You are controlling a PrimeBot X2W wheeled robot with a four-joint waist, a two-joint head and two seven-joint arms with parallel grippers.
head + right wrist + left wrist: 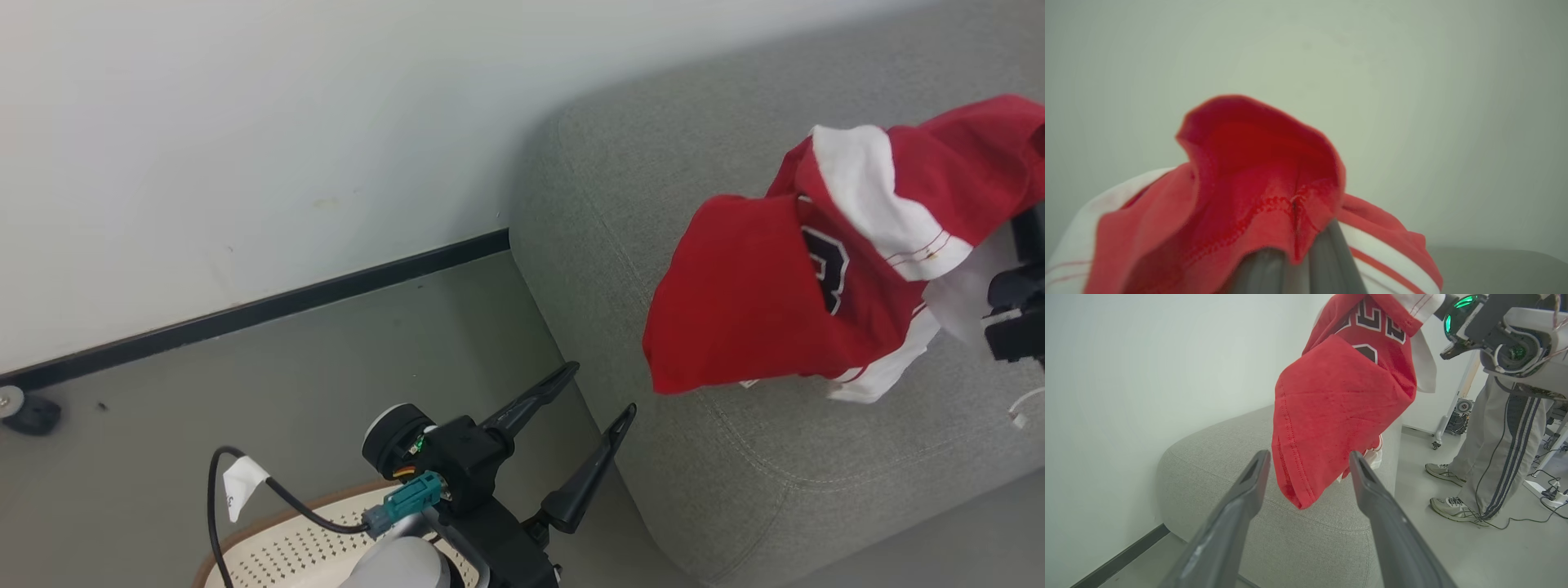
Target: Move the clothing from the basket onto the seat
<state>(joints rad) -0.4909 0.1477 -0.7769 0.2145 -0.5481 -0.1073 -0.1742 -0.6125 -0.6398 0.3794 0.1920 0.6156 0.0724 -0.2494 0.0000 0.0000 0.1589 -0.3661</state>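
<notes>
Clothing (759,302) is up in the air over the seat (735,474), bunched and dangling from the right gripper (1300,251), which is pinched tight on a red hem. Can't tell if the lowest white bit touches the seat. Left gripper (601,388) is spread wide with nothing in it, sitting above the basket (277,547) by the seat's corner. Someone's legs (1498,449) stand beyond the seat.

Before you: a plain pale wall (245,147) meets a smooth grey floor (269,425) along a black skirting strip (269,309). A dark caster (28,414) rests at the skirting, far left; cables (1506,528) trail across the floor further off.
</notes>
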